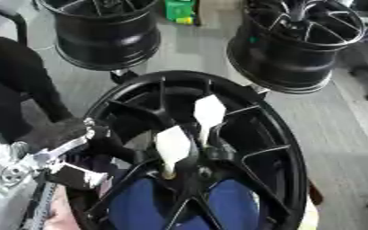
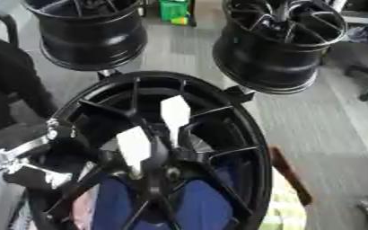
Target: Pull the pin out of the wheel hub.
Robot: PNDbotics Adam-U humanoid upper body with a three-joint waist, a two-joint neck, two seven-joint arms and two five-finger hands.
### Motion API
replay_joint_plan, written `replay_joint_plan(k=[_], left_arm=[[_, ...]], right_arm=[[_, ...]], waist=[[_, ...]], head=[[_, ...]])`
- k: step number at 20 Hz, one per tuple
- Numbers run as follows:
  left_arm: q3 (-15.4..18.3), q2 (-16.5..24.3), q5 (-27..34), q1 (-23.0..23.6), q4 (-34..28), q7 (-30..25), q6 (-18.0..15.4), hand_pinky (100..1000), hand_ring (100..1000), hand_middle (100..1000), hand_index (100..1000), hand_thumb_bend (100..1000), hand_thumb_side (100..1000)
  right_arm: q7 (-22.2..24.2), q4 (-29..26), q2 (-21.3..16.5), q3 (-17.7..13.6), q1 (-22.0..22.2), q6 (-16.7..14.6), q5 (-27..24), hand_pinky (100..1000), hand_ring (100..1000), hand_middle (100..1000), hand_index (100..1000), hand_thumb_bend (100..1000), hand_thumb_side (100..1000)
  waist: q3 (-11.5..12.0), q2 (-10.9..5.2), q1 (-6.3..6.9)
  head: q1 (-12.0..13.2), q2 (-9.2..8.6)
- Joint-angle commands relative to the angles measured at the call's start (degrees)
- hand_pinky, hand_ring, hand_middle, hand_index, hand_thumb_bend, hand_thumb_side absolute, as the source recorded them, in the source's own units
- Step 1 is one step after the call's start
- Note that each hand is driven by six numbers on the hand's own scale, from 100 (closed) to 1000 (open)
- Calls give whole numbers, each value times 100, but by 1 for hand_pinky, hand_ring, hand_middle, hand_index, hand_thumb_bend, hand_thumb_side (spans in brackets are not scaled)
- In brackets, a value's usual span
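Close paired head views, downward

Wheel hub (image 1: 218, 148) fills centre foreground. Two flat pins in hub middle: near pin (image 1: 172, 146) lower left, far pin (image 1: 208, 112) just behind, to its right. Left hand (image 1: 77, 155) at hub's left rim. Second wheel (image 1: 105, 31) behind, left; third wheel (image 1: 297, 40) behind, right, floor between them

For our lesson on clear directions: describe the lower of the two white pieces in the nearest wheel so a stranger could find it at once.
Start at the large black wheel hub filling the foreground, nearer than the two black rims behind it. Near its centre, among the spokes, stand two white tabs. The lower white tab sits left of the upper white tab, tapering down to the centre.
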Motion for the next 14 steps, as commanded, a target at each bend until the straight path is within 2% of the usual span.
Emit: replay_joint_plan(k=[1, 5, 9, 12, 14], left_arm=[[13, 120, -51, -26, 23, -16, 10, 727, 700, 592, 736, 264, 212], [-2, 119, -49, -46, 17, -31, 2, 728, 700, 592, 736, 265, 211], [-31, 116, -46, -90, 13, -61, -10, 728, 701, 592, 736, 263, 212], [-62, 118, -45, -120, 19, -100, -23, 728, 701, 593, 736, 264, 212], [-82, 124, -45, -136, 23, -125, -33, 727, 701, 593, 736, 264, 212]], right_arm=[[82, 22, -266, -4, -120, 20, 121, 834, 774, 747, 821, 100, 575], [595, 54, -392, 271, -245, 89, 666, 848, 795, 762, 833, 100, 540], [1900, -58, -569, 878, -508, -76, 1638, 870, 825, 785, 849, 100, 529], [2940, -147, -639, 1380, -789, -401, 2186, 877, 839, 795, 854, 100, 513], [3520, -196, -679, 1718, -965, -659, 2398, 884, 852, 804, 854, 137, 505]], waist=[[17, -75, 3], [40, -75, -4], [74, -73, -26], [96, -73, -50], [109, -74, -70]], head=[[-32, -50], [-48, -61], [-101, -76], [-135, -85], [-158, -87]])
